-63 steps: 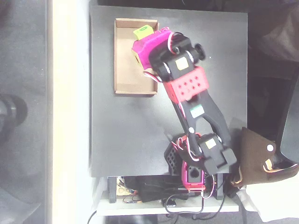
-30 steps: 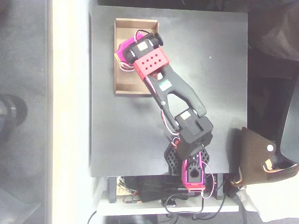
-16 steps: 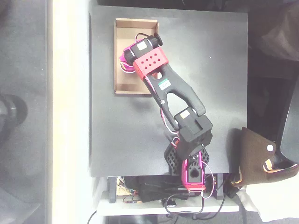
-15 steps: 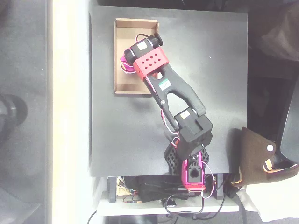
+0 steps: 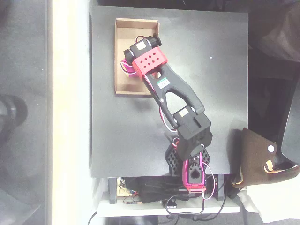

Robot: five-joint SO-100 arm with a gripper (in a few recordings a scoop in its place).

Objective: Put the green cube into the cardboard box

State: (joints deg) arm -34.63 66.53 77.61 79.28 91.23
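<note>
Seen from overhead, the arm's magenta base (image 5: pixel 192 173) sits at the near edge of the black surface (image 5: pixel 220 93), above a tangle of cables (image 5: pixel 154 194) on a lower shelf. A brown pouch (image 5: pixel 262 157) lies just off the surface's near right corner. From the base the black arm (image 5: pixel 176 93) reaches up and left across the middle of the surface, its red perforated wrist block (image 5: pixel 150 62) hanging over the right wall of the box (image 5: pixel 123 82). The box lies lengthwise at the far left corner of the surface, its far end bare tan floor. The gripper (image 5: pixel 127 60) is inside the box's outline, pointing down and almost wholly hidden beneath the wrist and motor housing; only a sliver of magenta and some wires show at its left, so how far it is open cannot be told. The cube is hidden, presumably under the wrist. A pale strip of board (image 5: pixel 70 117) runs along the surface's left edge.
</note>
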